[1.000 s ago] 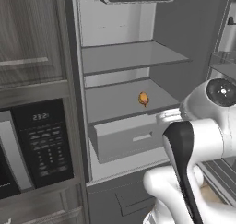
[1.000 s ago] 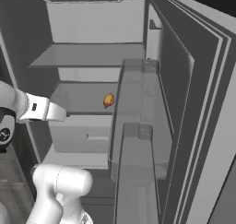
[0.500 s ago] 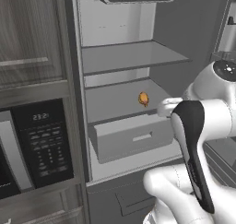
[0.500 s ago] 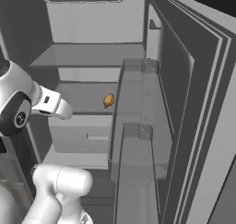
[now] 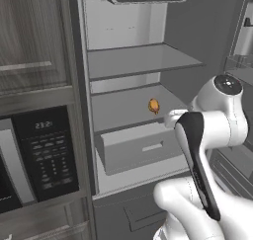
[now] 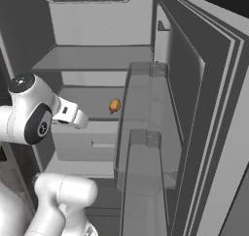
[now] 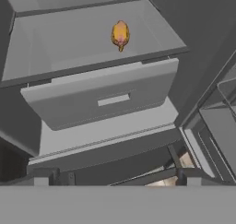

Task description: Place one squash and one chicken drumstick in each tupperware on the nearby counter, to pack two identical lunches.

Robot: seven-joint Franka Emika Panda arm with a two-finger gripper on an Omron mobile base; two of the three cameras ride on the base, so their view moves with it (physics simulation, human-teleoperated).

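a: what's the setting?

b: a grey kitchen wall unit with an open fridge; its door is swung wide on the right, with clear door bins on the inside. a black microwave sits built in to the left, under a wood-grain cabinet door.

a: and inside the fridge?

b: two shelves and a grey drawer below them, pulled partly out. the upper shelf is bare. on the lower shelf lies one small orange-yellow piece, the chicken drumstick, glossy, toward the right side and back from the shelf's front edge. in the hand view it lies above the drawer front, its narrower end pointing toward the camera.

a: where is the arm?

b: the white arm rises in front of the fridge, its hand reaching toward the drawer's right end, below and to the right of the drumstick. from the right base view the wrist points at the shelf area, apart from the drumstick.

a: the fingers, open or closed?

b: i can't tell. their tips are not clear in any view. nothing appears held, and the drumstick rests on the shelf untouched.
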